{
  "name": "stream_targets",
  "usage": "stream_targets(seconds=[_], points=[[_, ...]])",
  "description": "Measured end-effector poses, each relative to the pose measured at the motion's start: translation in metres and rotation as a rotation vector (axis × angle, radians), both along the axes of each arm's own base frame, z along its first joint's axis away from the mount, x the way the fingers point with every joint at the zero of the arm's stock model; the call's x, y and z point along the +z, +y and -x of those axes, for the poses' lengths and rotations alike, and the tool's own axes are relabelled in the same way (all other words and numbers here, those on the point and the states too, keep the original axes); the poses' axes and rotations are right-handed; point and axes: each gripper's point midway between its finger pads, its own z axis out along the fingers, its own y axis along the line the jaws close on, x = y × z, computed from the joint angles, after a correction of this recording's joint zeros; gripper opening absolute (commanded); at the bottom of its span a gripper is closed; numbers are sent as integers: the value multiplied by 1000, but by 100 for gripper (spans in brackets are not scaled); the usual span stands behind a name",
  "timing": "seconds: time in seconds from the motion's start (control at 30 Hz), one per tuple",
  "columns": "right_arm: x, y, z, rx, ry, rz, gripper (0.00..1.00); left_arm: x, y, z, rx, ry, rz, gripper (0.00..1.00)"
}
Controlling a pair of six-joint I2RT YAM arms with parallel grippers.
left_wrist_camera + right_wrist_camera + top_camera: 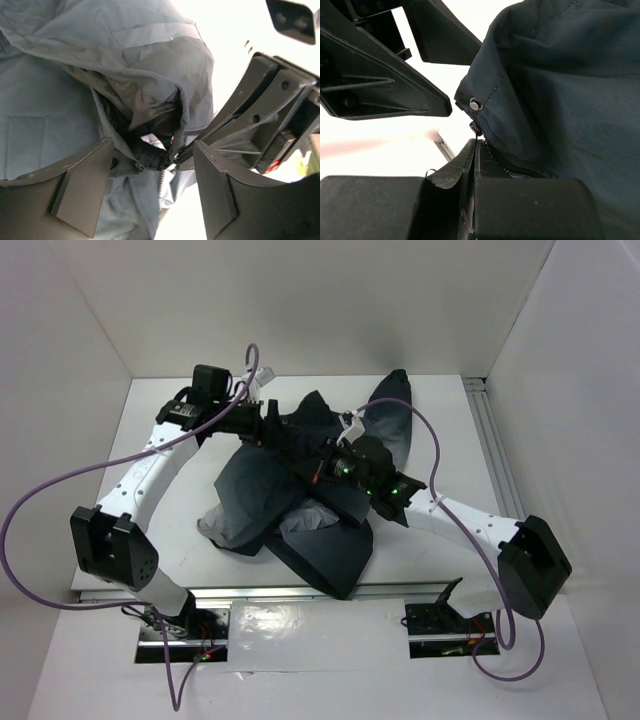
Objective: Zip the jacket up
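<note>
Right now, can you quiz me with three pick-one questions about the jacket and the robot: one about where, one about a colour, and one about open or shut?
1. Where is the jacket?
A) hanging on a wall
B) crumpled on the white table
C) inside a box

2. What colour are the long cables?
A) green
B) yellow
C) purple

3. How is the left gripper?
A) open
B) shut
C) holding a cup

Answers:
1 B, it lies heaped on the tabletop.
2 C, they loop purple beside the table.
3 A, its jaws stand wide apart by the jacket's zip.
</note>
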Motion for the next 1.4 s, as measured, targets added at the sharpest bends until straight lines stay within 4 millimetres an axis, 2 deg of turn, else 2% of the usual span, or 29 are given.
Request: stream_targets(seconds=[0.2, 0.47, 0.5, 0.6, 0.73, 0.87, 1.0, 1.07, 1.1, 1.27, 1.33, 1.4], points=[[0, 0, 0, 2, 1, 0, 0, 0, -9, 5, -55, -45, -11, 62], [-2, 0, 1, 2, 6, 5, 0, -1, -20, 16, -123, -63, -11, 47], [-2, 0, 1, 2, 5, 5, 0, -1, -20, 17, -127, -62, -14, 36], [-3, 0, 1, 2, 9, 8, 0, -3, -20, 18, -131, -59, -19, 28], [-4, -2, 0, -3, 12, 11, 0, -2, -18, 21, -132, -49, -27, 47], [-4, -3, -1, -5, 12, 11, 0, 1, -17, 21, -124, -44, -37, 47], [-4, -3, -2, -6, 12, 11, 0, 0, -15, 22, -119, -38, -47, 63], [-4, -3, -2, -7, 13, 12, 0, -2, -15, 22, -121, -38, -53, 67], [-4, -3, -2, -7, 13, 13, 0, -2, -14, 22, -122, -38, -54, 67], [-5, -3, -1, -7, 16, 15, 0, -6, -14, 23, -124, -22, -60, 35], [-6, -3, -1, -6, 18, 17, 0, -6, -14, 22, -123, -24, -63, 34], [-6, -3, -1, -6, 18, 17, 0, -7, -13, 22, -122, -23, -64, 38]])
